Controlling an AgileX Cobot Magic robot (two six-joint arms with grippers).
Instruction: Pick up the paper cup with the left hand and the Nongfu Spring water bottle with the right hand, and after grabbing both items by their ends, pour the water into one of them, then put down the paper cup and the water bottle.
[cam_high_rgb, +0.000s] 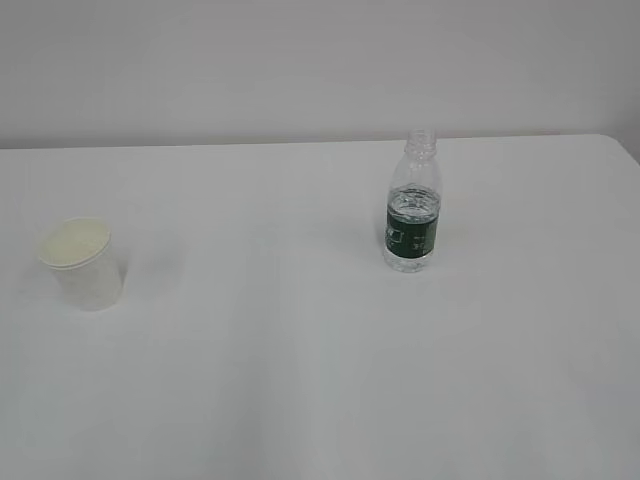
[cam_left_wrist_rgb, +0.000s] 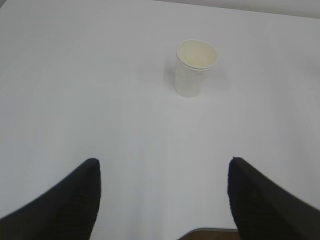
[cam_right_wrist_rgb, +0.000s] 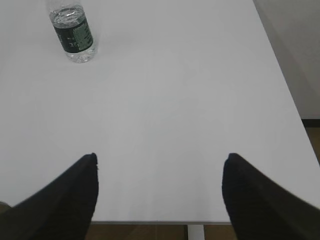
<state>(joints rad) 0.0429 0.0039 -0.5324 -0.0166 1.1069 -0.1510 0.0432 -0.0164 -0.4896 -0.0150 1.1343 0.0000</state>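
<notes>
The white paper cup (cam_high_rgb: 84, 264) stands upright on the left of the table; in the left wrist view the paper cup (cam_left_wrist_rgb: 194, 68) is far ahead of the fingers. The clear Nongfu Spring water bottle (cam_high_rgb: 413, 202), green label, no cap, stands upright right of centre, with water (cam_high_rgb: 413, 207) up to about the label's top. In the right wrist view the bottle (cam_right_wrist_rgb: 74, 34) is at the far upper left. My left gripper (cam_left_wrist_rgb: 163, 162) is open and empty near the table's front edge. My right gripper (cam_right_wrist_rgb: 160, 157) is open and empty too. Neither gripper shows in the exterior view.
The white table (cam_high_rgb: 300, 360) carries only the cup and bottle. Its front edge (cam_right_wrist_rgb: 165, 221) lies just under the right gripper, and its right edge (cam_right_wrist_rgb: 285, 80) runs along that view's right side, floor beyond. A pale wall (cam_high_rgb: 300, 60) stands behind the table.
</notes>
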